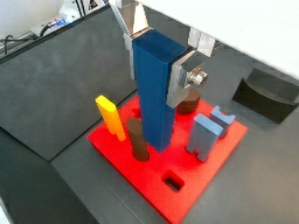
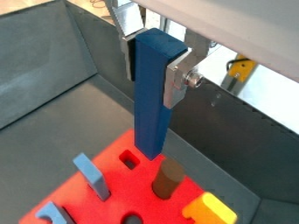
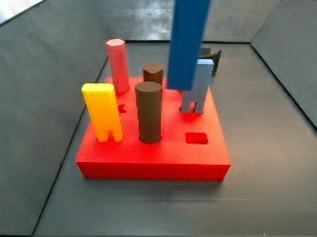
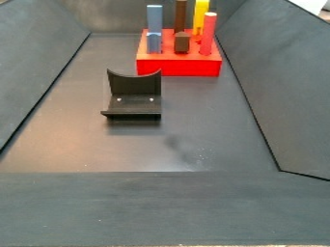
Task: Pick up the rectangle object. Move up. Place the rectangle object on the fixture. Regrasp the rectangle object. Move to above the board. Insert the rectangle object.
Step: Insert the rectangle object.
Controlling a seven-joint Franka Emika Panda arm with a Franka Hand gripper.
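My gripper point(image 1: 158, 57) is shut on the top of a tall dark blue rectangle object point(image 1: 153, 96) and holds it upright over the red board point(image 1: 128, 166). Both wrist views show silver fingers point(image 2: 179, 77) clamping its upper end point(image 2: 149, 96). Its lower end hangs well above the board, near an open rectangular hole point(image 2: 128, 159), which also shows in a side view point(image 3: 196, 138). In one side view the rectangle object point(image 3: 188, 42) point(image 4: 153, 15) runs up out of frame, and the gripper is out of view there.
On the board stand a yellow piece point(image 3: 99, 111), a pink cylinder point(image 3: 119, 65), two brown pieces point(image 3: 148, 111) and two light blue pieces point(image 3: 198, 88). The dark fixture point(image 4: 133, 95) stands on the floor away from the board. Grey walls enclose the floor.
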